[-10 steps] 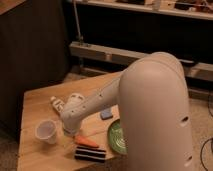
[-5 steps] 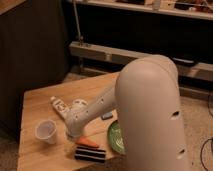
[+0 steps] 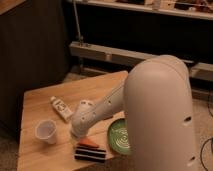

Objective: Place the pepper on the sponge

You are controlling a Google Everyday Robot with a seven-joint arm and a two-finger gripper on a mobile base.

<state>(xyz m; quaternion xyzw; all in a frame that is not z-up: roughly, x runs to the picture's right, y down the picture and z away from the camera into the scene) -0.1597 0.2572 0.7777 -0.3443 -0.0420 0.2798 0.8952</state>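
Camera view: arm [image 3: 102,111] half-hides gripper [image 3: 79,133], seemingly over pepper [image 3: 90,143] (near bowl [image 3: 113,134]).

Your gripper [image 3: 79,133]: low over the table [image 3: 42,102], just left of the pepper [image 3: 89,143].
Pepper's seat: on the table, just behind the striped block [image 3: 90,154].

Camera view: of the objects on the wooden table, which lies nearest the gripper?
The orange-red pepper, right beside the gripper and just behind the striped block; the white cup, white tube and green bowl all sit farther away.
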